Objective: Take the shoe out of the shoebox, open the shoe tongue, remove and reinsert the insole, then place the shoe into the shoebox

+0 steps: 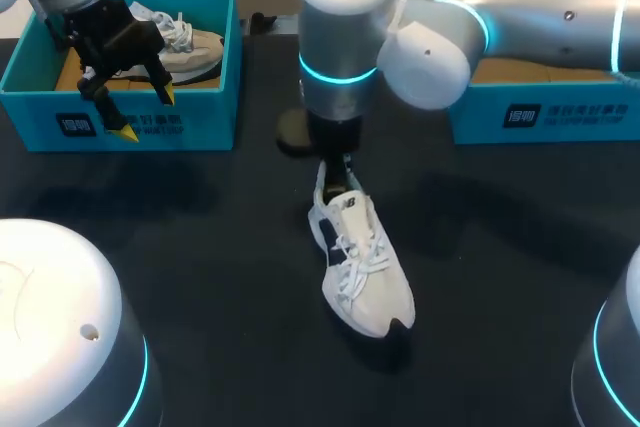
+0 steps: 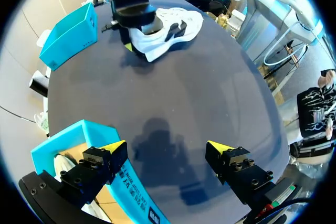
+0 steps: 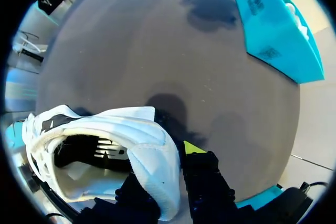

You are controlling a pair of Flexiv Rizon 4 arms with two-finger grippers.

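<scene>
Dark tabletop (image 1: 500,247) lies just below a white shoe (image 1: 365,267) mid-table, heel pinched by right end effector (image 1: 338,172). Left end effector (image 1: 147,115) spread above blue shoebox (image 1: 150,125) holding second shoe (image 1: 190,45).

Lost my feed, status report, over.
Left gripper open above shoebox edge. Right gripper shut on white shoe at heel, just above table. No obstruction seen.

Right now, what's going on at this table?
The right arm's fingers are shut on the heel of a white lace-up sneaker, which hangs just above the black table outside any box. The left arm's fingers hang open over the teal cardboard shoebox at the left, which holds a second white sneaker. I can't tell whether the insole is in.
</scene>
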